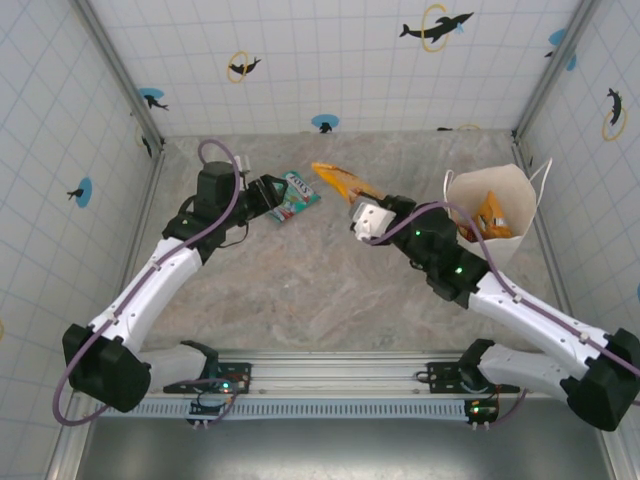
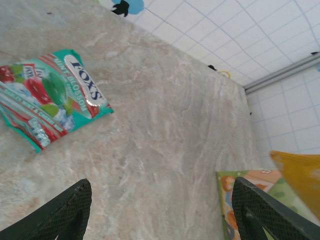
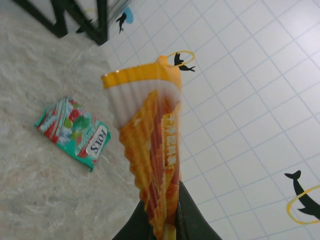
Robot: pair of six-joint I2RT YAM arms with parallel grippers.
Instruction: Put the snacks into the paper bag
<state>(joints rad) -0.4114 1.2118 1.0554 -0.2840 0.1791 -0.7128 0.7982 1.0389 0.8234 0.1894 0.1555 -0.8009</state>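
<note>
The orange packet [image 1: 338, 182] is up off the table [image 1: 300, 290], and our right gripper [image 1: 357, 203] is pinched tight on its bottom end, so it sticks up long and floppy from the fingers [image 3: 189, 220]. The teal packet [image 1: 297, 195] lies flat on the table just beside it. Our left gripper [image 1: 272, 194] is well above the teal packet with its jaws wide apart and nothing in them. The paper bag [image 1: 522, 200] stands at the far right with its mouth open, and we can see orange packets [image 1: 492, 212] already inside it. We think the next job is to carry the orange packet over to the bag. It could go wrong there: the loose top end may catch on the rim, and then the packet folds or falls outside. The bag looks light, so a bump from our right arm might tip it over. The teal packet is flat and shiny, so our left fingers [image 2: 65, 212] might just push it along and not lift it.
</note>
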